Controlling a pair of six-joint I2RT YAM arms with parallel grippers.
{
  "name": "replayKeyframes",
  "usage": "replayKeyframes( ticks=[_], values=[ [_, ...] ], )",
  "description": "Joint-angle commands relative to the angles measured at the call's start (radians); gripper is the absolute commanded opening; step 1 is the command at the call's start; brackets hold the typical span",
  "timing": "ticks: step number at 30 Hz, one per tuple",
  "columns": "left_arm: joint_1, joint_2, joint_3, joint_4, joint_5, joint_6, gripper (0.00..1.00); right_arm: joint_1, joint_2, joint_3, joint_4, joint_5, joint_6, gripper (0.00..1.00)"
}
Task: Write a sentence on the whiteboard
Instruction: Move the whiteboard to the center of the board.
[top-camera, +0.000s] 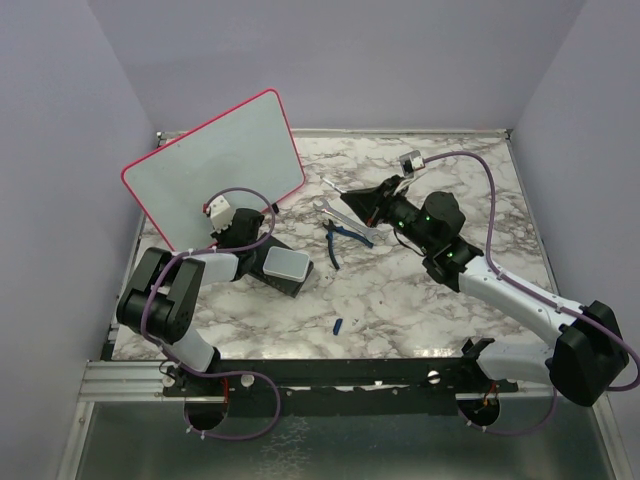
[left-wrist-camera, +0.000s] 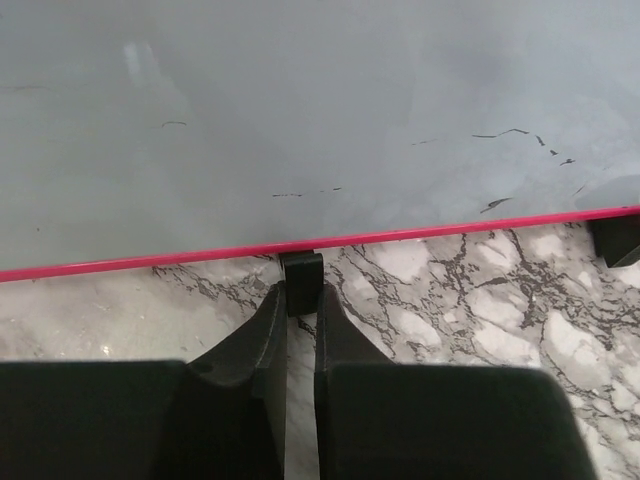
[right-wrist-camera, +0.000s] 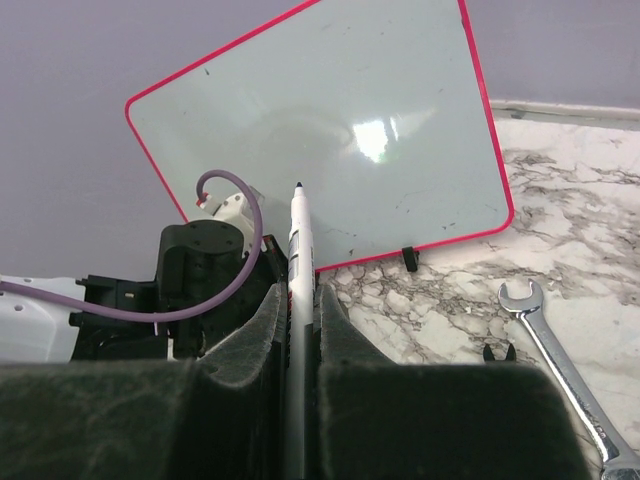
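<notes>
**Item:** whiteboard (top-camera: 215, 165), red-pink frame, rounded corners.
**Location:** far left of the marble surface (top-camera: 420, 300), standing tilted on its lower long edge with its face toward the arms.
**Condition of face:** pale and glossy, with a few faint dark flecks near the lower edge.

**Position relative to the left tool (left-wrist-camera: 301, 297):** the tool sits right at the board's lower edge. It is closed, and its two tips press either side of the small black foot (left-wrist-camera: 302, 268) under the frame. A narrow slit shows between the fingers behind the tips.

**Position relative to the right tool (right-wrist-camera: 298, 300):** the tool is well apart from the board, to its right. It is clamped on a white marker (right-wrist-camera: 296, 250), whose dark tip is aimed at the board and touches nothing.

**Also on the surface:**
- dark eraser block (top-camera: 285, 265) with a grey-white pad, just beside the left arm
- steel wrench (right-wrist-camera: 548, 350), between the board and the right tool
- blue-handled pliers (top-camera: 347, 234), beside the wrench
- small blue piece (top-camera: 338, 325), toward the near edge
</notes>
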Motion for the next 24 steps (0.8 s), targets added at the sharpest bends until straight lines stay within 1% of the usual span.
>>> replayKeyframes(
  ticks=[1, 16, 24],
  values=[
    [0.010, -0.001, -0.005, -0.063, 0.017, 0.023, 0.01, -0.004, -0.004, -0.017, -0.003, -0.015, 0.008, 0.01],
    [-0.003, -0.074, -0.077, -0.063, 0.097, 0.030, 0.00, -0.004, -0.029, -0.023, -0.008, -0.014, 0.018, 0.01],
    [-0.060, -0.064, -0.095, -0.055, 0.094, -0.021, 0.00, -0.004, -0.040, -0.029, -0.008, -0.011, 0.023, 0.01]
  ],
)
